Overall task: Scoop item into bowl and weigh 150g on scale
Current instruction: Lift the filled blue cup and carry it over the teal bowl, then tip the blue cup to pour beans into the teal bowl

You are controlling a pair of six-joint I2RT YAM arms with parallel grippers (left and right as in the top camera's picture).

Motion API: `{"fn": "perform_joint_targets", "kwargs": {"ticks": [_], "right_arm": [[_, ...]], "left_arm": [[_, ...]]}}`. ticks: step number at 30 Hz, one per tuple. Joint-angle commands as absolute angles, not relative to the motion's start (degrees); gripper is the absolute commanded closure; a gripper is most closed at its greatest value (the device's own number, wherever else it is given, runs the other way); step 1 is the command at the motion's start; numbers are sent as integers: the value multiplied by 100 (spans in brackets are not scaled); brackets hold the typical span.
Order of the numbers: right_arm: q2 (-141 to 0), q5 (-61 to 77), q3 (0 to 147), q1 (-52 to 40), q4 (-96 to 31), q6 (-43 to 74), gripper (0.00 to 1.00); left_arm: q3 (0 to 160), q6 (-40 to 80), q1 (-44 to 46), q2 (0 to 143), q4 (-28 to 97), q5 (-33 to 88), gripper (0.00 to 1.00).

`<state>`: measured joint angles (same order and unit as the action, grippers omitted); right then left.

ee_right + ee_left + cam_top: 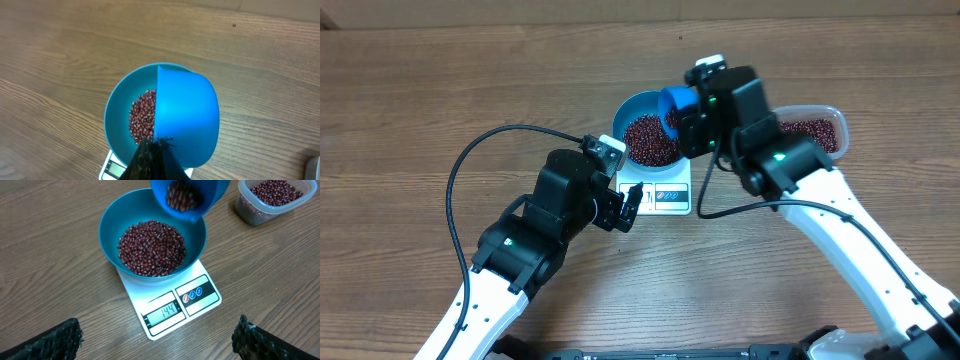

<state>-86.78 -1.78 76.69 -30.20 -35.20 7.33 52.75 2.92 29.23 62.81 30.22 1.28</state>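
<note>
Now, left gripper point(623, 208) hangs wide open just before the white scale point(197, 302), display reading 144. Dark red-brown beans point(151, 247) heap in the blue bowl point(111, 227) on it. Right gripper point(152, 150) clamps the blue scoop point(187, 117), tipped over the bowl.

A clear tub point(246, 210) sits on the wooden table point(470, 80) (right side), blue scoop point(187, 115) tilted nearby.

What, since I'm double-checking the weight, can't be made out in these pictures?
- Overhead: the display on the scale is too small to read.
- Right wrist: the scoop covers part of the bowl and beans; the bottom edge cuts off the scale.
- Left wrist: the top edge cuts off the scoop's handle; the right edge clips the tub.
</note>
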Motion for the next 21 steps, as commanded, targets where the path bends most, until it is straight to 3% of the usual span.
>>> {"fn": "perform_joint_targets", "kwargs": {"ticks": [1, 21], "right_arm": [[-8761, -899, 7699, -3267, -3476, 749, 96], [-8978, -1885, 7697, -3638, -3474, 753, 96]], "left_arm": [[5221, 344, 2928, 6302, 3017, 130, 1], [5221, 344, 2928, 6302, 3017, 130, 0]]}}
